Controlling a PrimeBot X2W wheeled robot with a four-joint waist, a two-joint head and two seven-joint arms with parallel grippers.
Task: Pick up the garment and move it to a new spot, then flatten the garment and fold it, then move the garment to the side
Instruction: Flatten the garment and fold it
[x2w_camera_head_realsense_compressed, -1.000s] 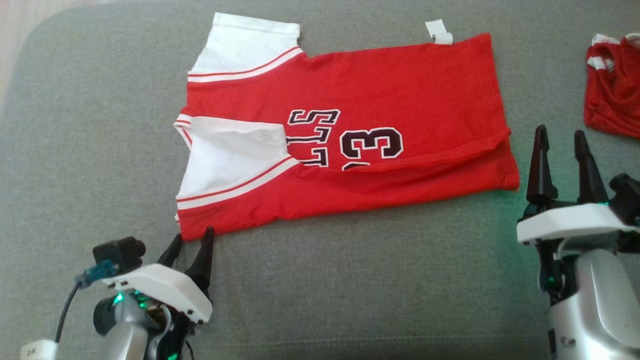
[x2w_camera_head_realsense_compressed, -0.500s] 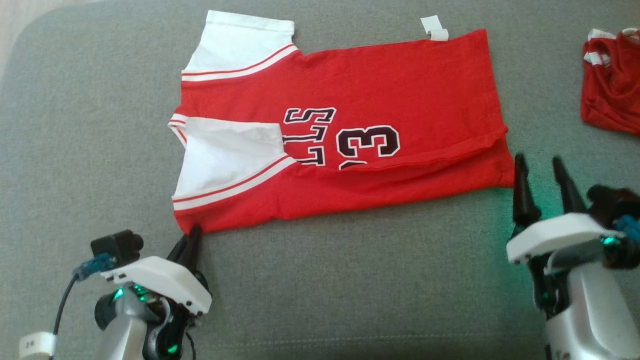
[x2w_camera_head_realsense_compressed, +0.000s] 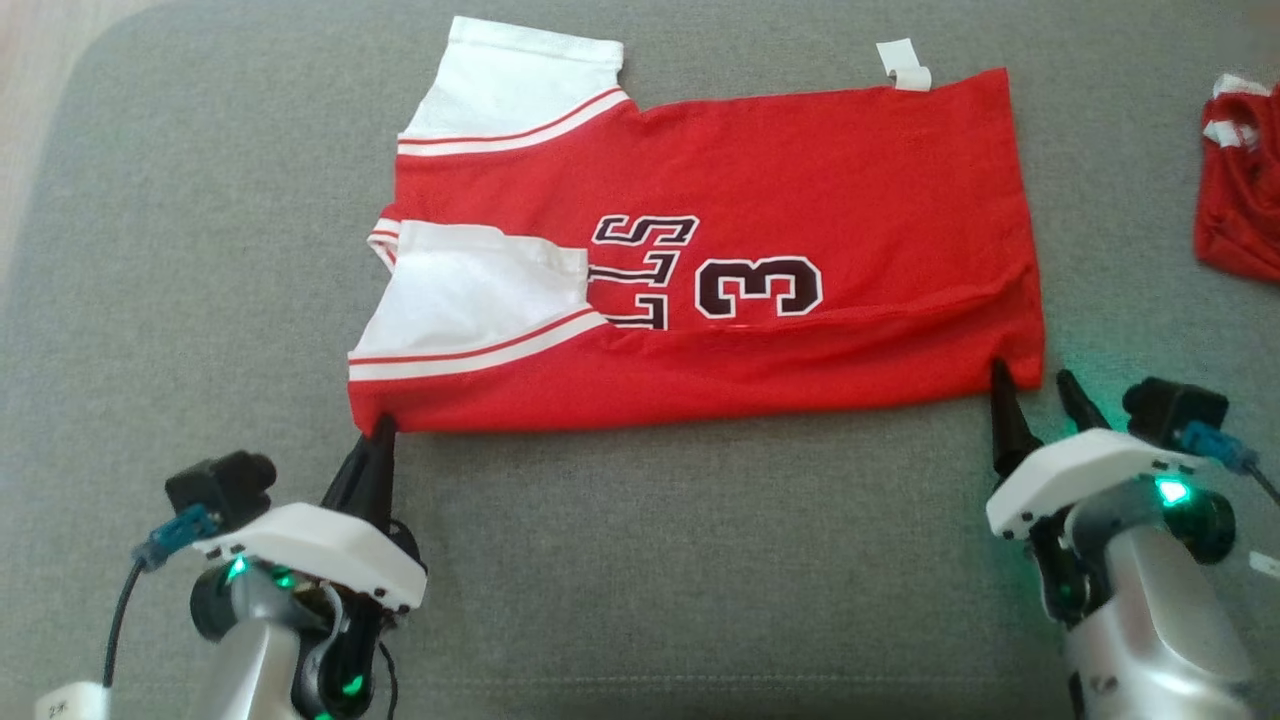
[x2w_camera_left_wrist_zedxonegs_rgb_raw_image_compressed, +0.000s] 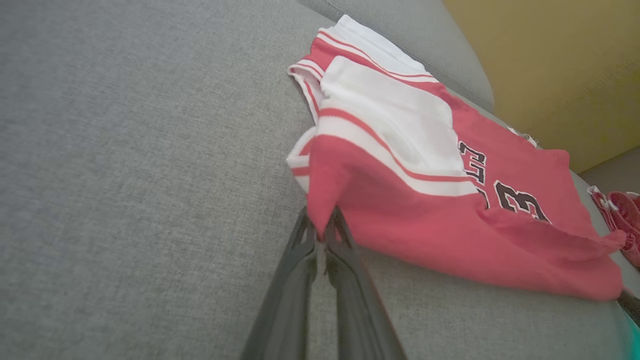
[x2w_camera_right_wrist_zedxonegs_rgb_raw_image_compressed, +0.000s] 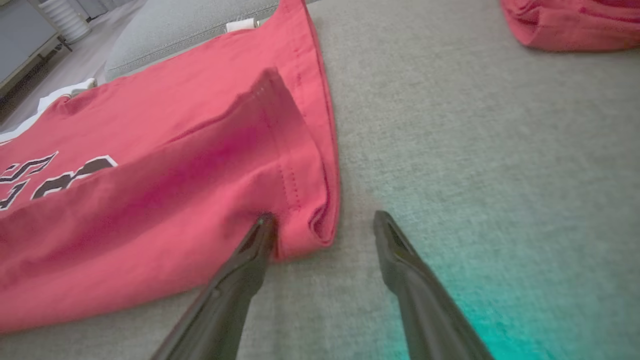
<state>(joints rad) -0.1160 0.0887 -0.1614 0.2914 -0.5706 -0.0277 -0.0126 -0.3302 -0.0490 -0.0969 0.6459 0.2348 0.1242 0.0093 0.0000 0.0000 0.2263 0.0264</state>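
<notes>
The garment (x2w_camera_head_realsense_compressed: 800, 170) is a red jersey with white sleeves and a dark "3", lying folded lengthwise on the grey cushion (x2w_camera_head_realsense_compressed: 640, 560). My left gripper (x2w_camera_head_realsense_compressed: 378, 432) is shut on its near-left corner; the left wrist view shows the red cloth (x2w_camera_left_wrist_zedxonegs_rgb_raw_image_compressed: 400, 220) pinched between the closed fingertips (x2w_camera_left_wrist_zedxonegs_rgb_raw_image_compressed: 322, 234). My right gripper (x2w_camera_head_realsense_compressed: 1032, 385) is open at the near-right corner. In the right wrist view one fingertip (x2w_camera_right_wrist_zedxonegs_rgb_raw_image_compressed: 264, 225) touches the hem (x2w_camera_right_wrist_zedxonegs_rgb_raw_image_compressed: 295, 200), and the other fingertip (x2w_camera_right_wrist_zedxonegs_rgb_raw_image_compressed: 382, 222) rests on bare cushion beside it.
A second red garment (x2w_camera_head_realsense_compressed: 1240, 190) lies crumpled at the far right of the cushion, also seen in the right wrist view (x2w_camera_right_wrist_zedxonegs_rgb_raw_image_compressed: 565, 25). A white tag (x2w_camera_head_realsense_compressed: 905, 65) sticks out at the jersey's far edge. The cushion's rounded edge and floor lie at the upper left.
My left gripper has shut on the near-left corner. The right gripper has dropped and moved left to the near-right corner. The jersey's near edge now lies straighter.
</notes>
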